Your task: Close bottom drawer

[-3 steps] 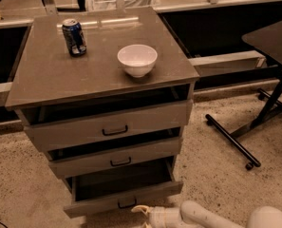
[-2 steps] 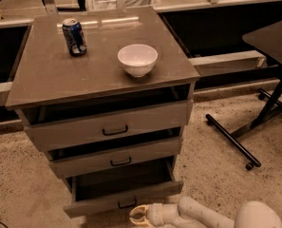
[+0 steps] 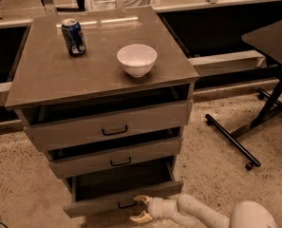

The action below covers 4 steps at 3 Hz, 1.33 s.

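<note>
The bottom drawer is the lowest of three grey drawers in a grey cabinet. It stands pulled out well past the two above, its box interior dark and showing nothing inside, with a small black bar handle on its front. My gripper comes in from the lower right on a white arm. Its pale fingers are spread apart, just right of the handle and at the drawer front. One fingertip lies on the front panel. It holds nothing.
A blue soda can and a white bowl stand on the cabinet top. The middle drawer and top drawer stick out slightly. A black table base with casters lies on the speckled floor to the right.
My arm has moved left and slightly in, bringing the gripper closer to the bottom drawer's handle. The drawer itself looks unmoved.
</note>
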Each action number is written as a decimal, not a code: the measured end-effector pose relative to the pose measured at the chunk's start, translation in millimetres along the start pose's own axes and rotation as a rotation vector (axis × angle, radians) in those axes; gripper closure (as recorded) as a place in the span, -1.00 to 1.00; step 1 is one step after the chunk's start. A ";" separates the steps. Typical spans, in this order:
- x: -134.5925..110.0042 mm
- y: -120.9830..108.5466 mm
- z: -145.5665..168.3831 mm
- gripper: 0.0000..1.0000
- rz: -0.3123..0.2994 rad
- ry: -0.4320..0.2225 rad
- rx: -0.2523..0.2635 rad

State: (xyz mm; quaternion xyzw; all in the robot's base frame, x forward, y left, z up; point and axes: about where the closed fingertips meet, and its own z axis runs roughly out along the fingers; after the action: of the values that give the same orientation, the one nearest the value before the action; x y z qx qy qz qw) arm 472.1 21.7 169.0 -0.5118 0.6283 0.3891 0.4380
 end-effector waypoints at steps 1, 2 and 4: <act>-4.6 -13.4 0.8 -0.85 0.004 0.024 0.085; -6.0 -19.9 1.2 -1.00 0.011 0.027 0.108; -19.9 -13.3 10.5 -0.64 -0.017 -0.008 0.017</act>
State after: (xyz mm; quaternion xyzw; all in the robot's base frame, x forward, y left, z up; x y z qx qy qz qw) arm 488.5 35.3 184.0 -0.5120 0.6255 0.3819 0.4482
